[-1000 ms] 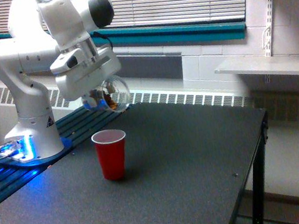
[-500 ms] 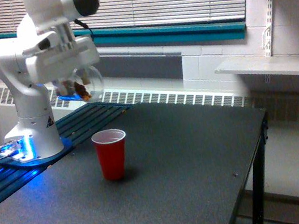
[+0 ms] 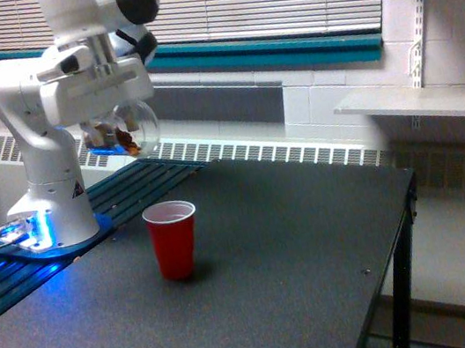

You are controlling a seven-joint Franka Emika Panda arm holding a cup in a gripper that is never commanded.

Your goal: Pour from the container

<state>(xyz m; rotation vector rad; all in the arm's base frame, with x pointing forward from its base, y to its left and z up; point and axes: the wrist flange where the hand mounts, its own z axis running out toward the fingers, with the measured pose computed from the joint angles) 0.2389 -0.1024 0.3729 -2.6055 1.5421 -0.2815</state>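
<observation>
The container (image 3: 130, 130) is a small clear cup with brown bits showing through its wall. My gripper (image 3: 114, 127) is shut on it and holds it in the air at the exterior view's upper left. It hangs above and a little to the left of a red cup (image 3: 173, 238) with a white inside, which stands upright on the dark table (image 3: 262, 294). A clear gap separates the container from the red cup. The fingers are mostly hidden behind the white hand and the container.
The arm's white base (image 3: 50, 213) stands at the table's left end beside blue-lit cables. A radiator grille (image 3: 283, 155) runs along the back wall. The table's right edge (image 3: 406, 225) drops off to the floor. White shelves (image 3: 417, 103) hang at the right.
Over the last second the gripper carried the container up and to the left, away from above the red cup. In the last half second it barely moved.
</observation>
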